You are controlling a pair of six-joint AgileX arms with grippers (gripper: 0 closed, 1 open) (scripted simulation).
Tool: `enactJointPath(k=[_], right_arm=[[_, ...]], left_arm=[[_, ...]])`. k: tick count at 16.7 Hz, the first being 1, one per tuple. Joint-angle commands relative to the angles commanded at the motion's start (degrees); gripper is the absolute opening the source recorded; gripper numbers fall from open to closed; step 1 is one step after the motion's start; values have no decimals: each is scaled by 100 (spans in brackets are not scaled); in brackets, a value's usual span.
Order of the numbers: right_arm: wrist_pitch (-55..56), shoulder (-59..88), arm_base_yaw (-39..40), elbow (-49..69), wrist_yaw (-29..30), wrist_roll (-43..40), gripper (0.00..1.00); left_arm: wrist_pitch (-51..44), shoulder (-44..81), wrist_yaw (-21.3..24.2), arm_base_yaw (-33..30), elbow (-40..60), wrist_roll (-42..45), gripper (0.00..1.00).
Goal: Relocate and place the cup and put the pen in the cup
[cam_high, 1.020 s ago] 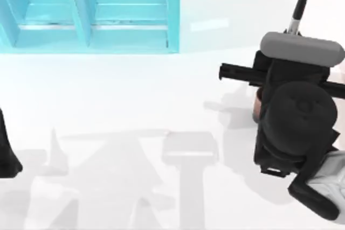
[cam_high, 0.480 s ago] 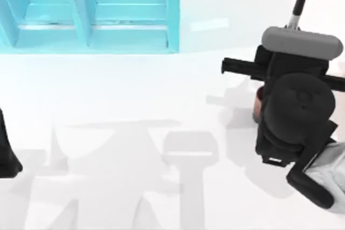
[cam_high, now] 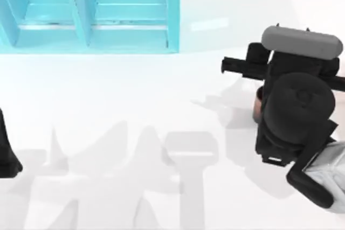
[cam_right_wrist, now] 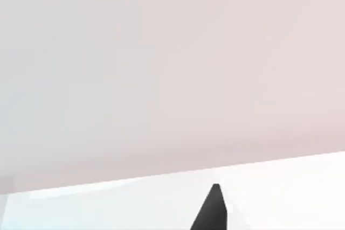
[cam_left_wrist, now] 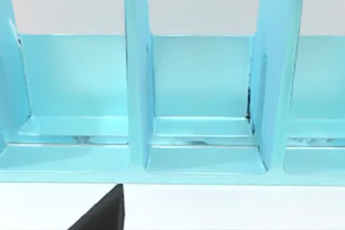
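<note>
Cup (cam_high: 258, 104) sits under the right arm (cam_high: 296, 111); whether its fingers are apart, I cannot tell.

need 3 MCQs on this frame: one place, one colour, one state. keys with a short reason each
1. Where in the top view is the glossy turquoise divided rack?
A. upper left
B. lower right
C. centre

2. What colour is the sliver of the small cylindrical cup that peeks out beside the right arm?
A. green
B. reddish-brown
C. yellow

3. How do the rack's dividers stand?
A. lying flat
B. upright
C. leaning hard to one side

Key:
1 A: it sits at the upper left of the white table, above the parked left arm.
2 B: a copper-toned edge shows under the arm's left side.
3 B: the left wrist view shows them vertical.
</note>
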Motion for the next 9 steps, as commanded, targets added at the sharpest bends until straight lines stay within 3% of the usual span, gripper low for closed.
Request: enactJointPath(k=[3,9], right_arm=[[0,0,0,0,0,0,98],[0,0,0,0,0,0,100]], left_arm=[[0,0,0,0,0,0,100],[0,0,0,0,0,0,100]])
